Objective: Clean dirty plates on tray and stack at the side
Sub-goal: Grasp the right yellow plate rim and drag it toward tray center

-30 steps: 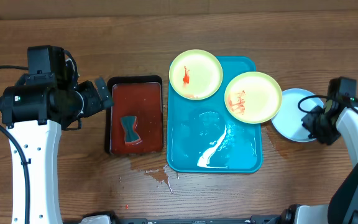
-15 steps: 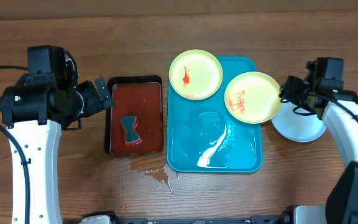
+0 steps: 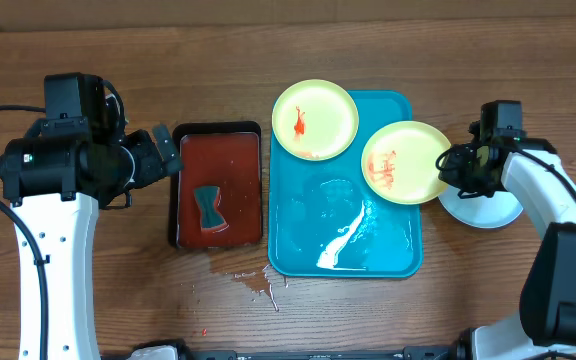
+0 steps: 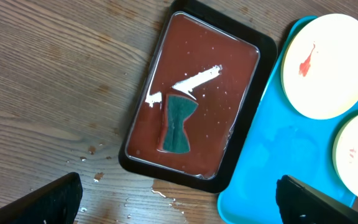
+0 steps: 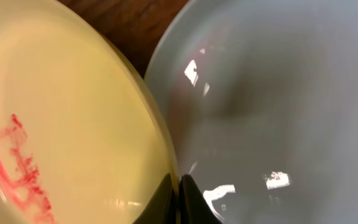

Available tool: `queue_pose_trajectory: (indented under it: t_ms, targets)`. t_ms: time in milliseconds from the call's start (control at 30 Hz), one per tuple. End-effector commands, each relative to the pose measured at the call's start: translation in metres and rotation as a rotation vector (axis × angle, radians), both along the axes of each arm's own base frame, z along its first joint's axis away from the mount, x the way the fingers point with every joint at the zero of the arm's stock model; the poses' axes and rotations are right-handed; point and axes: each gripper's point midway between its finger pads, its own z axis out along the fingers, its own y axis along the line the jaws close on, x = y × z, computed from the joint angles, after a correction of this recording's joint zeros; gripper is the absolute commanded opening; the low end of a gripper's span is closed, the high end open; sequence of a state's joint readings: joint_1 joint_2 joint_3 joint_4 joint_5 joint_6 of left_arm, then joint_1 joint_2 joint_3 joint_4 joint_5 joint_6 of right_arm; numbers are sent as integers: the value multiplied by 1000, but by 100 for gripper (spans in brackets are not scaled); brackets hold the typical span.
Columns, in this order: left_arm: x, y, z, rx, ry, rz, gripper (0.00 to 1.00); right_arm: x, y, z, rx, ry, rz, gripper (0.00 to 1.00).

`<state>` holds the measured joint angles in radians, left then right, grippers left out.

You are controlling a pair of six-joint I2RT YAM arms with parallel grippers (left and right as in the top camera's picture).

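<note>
- Rim of smeared yellow-green plate (image 3: pixel 405 163) sits between right fingers (image 5: pixel 194 205), pinched narrow; plate extends over tray (image 3: pixel 308 250) beyond them.
- Beneath those fingers lies light blue plate (image 5: pixel 278 93).
- Judged light, stiff, wet-slick; hold at rim, kept level.
- Left fingers (image 4: pixel 55 202) spread wide, empty.

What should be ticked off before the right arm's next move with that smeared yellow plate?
1. Right gripper astride the yellow plate rim: ok.
2. Grip closed firmly: ok.
3. That plate wiped clean: not ok, red smears show.
4. Left gripper open, near the sponge: ok.
5. Blue plate waiting beside the tray: ok.
</note>
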<state>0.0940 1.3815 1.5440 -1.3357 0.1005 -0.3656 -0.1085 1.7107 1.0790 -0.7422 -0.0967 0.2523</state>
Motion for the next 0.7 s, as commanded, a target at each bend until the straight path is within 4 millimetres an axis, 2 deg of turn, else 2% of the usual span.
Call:
queue_pose_trajectory:
  t_ms: [0, 67, 133, 200, 267, 333, 467, 633, 667]
  targets:
    - [3, 3, 4, 13, -12, -7, 100, 20, 0, 69, -19, -155, -1, 4]
    - [3, 3, 4, 13, -12, -7, 99, 12, 5, 94, -12, -172, 8, 4]
    - [3, 3, 4, 13, -12, -7, 100, 0, 13, 107, 3, -170, 26, 4]
    - [3, 3, 4, 13, -12, -7, 100, -17, 24, 112, 14, -135, 52, 4]
    - [3, 3, 4, 13, -12, -7, 100, -35, 35, 108, 22, -66, 83, 4]
    - [3, 3, 4, 13, -12, -7, 100, -51, 48, 97, 35, 1, 122, 4]
    - [3, 3, 4, 13, -13, -7, 100, -74, 79, 61, 45, 73, 226, 4]
    - [3, 1, 4, 4, -13, -8, 100, -85, 113, 5, 63, 63, 257, 4]
    - [3, 0, 4, -5, -14, -3, 100, -85, 118, 0, 63, 50, 277, 4]
